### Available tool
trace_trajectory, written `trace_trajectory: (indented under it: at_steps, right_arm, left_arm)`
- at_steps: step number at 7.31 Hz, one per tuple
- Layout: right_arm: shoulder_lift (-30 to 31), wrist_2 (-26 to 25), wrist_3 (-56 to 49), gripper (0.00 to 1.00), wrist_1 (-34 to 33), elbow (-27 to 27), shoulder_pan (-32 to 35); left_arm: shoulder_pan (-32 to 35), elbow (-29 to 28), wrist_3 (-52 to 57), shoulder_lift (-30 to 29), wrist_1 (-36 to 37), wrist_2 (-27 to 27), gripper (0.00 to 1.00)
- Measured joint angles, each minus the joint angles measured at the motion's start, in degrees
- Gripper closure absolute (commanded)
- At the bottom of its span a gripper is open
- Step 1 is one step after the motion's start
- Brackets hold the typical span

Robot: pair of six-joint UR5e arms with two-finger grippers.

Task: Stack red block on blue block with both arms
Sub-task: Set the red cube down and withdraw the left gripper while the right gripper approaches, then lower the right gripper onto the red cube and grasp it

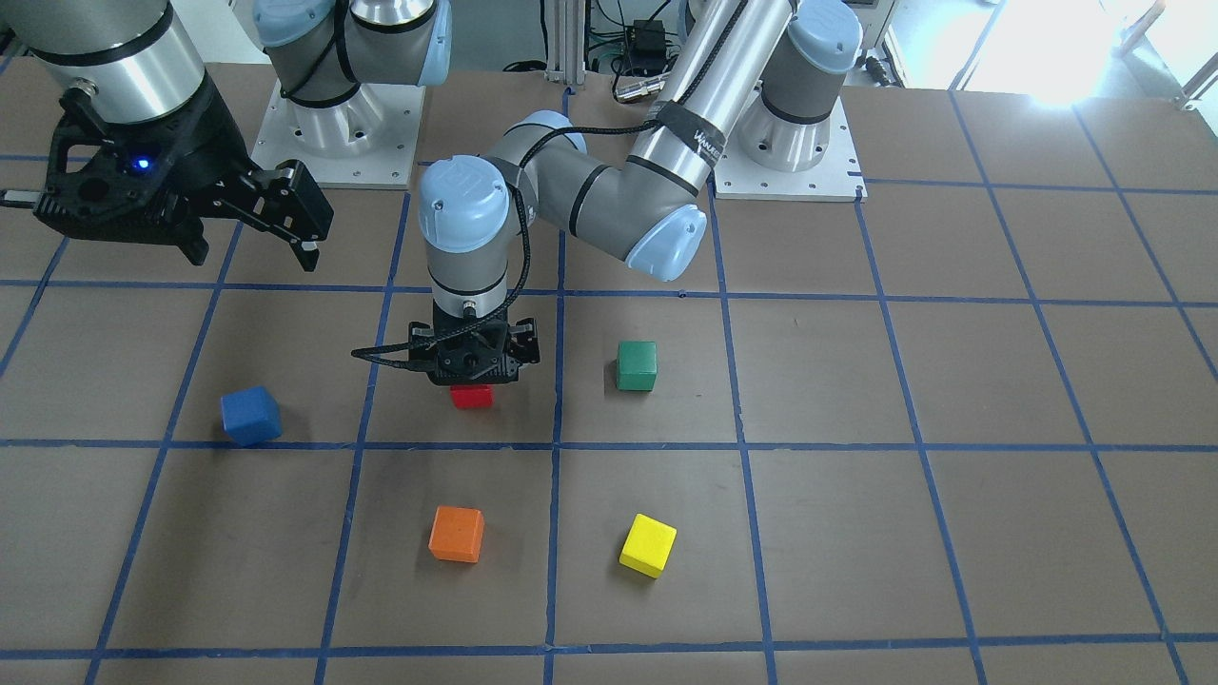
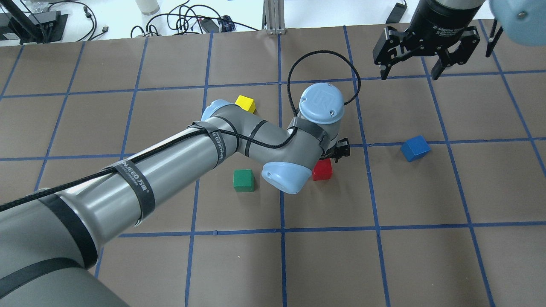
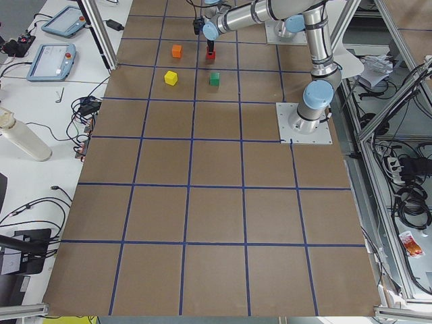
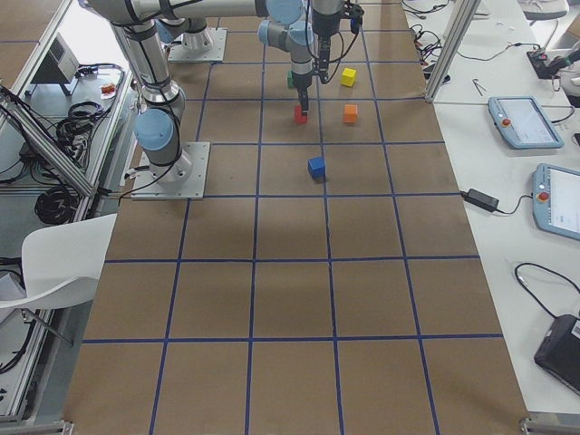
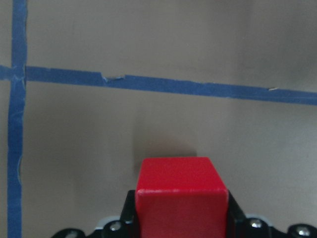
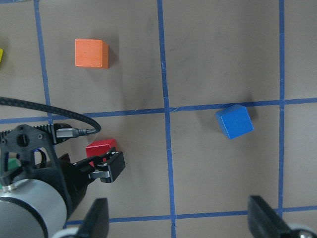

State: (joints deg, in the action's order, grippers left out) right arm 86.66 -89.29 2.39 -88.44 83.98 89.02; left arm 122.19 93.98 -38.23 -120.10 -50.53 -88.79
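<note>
Left fingers [image 5: 233,214] down over one red block [image 5: 181,198].

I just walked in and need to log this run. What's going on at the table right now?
The left gripper is down over the red block, with a finger on each side. Whether they are closed on it I cannot tell. The cube is on the table. The blue block sits alone in the neighbouring grid square, with nothing on it yet. The right gripper hangs open above the table, holding nothing. The green cube, orange cube and yellow cube lie apart, untouched.
</note>
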Motion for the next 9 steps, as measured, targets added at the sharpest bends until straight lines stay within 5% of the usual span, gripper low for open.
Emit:
trace_trajectory:
  at_steps: [5,9]
  right_arm:
    - [-0.10,0.56,5.85,0.00,-3.27,6.00,5.56]
    - [-1.44,0.61,9.07,0.00,-30.04,26.67,11.21]
  left_arm:
    - [-18.14,-0.10,16.79,13.23,-13.38,0.75,0.00]
    - [-29.46,-3.82,28.42,21.76,-28.19,1.74,0.00]
